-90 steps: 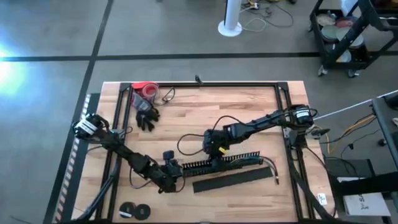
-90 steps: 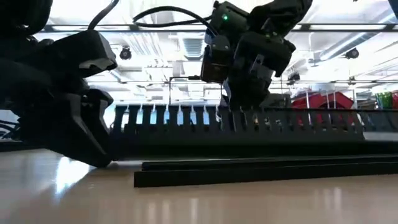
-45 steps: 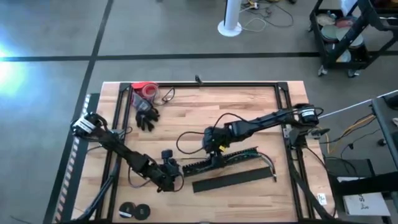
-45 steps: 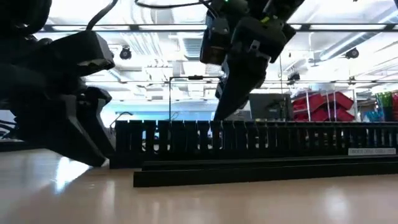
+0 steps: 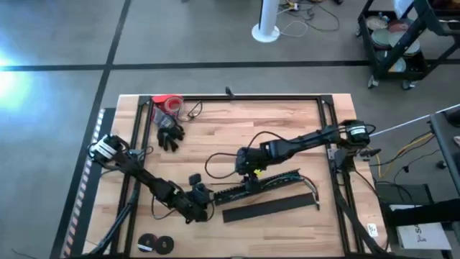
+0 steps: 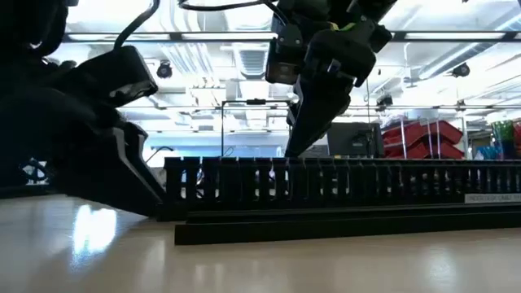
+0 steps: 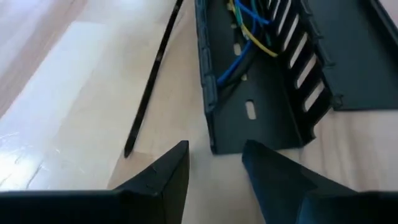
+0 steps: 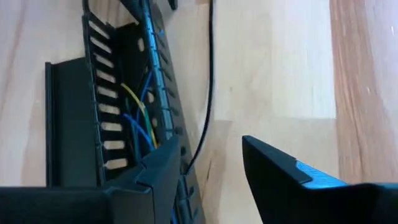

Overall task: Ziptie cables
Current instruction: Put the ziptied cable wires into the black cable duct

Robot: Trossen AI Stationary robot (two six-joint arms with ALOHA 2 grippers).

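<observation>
The slotted black duct (image 5: 251, 187) lies on the wooden worktop (image 5: 237, 129), and it serves here as the landmark. The cables (image 7: 245, 34), thin blue and yellow-green wires, lie inside the duct, along its channel; they show also in the right wrist view (image 8: 140, 118).

The left hand (image 7: 214, 165) is at the open end of the duct, low on the worktop, with its two fingers spread apart and nothing between them. The end of the duct is just in front of the gap. A thin black ziptie (image 7: 152, 74) lies flat on the wood beside the duct, near the same end.

The right hand (image 8: 208, 171) is above the middle of the duct, also open and empty. One finger (image 8: 155, 174) is over the slotted wall. A flat black strip (image 5: 269, 206) lies just beside the duct, on the side toward the worktop's front edge.
</observation>
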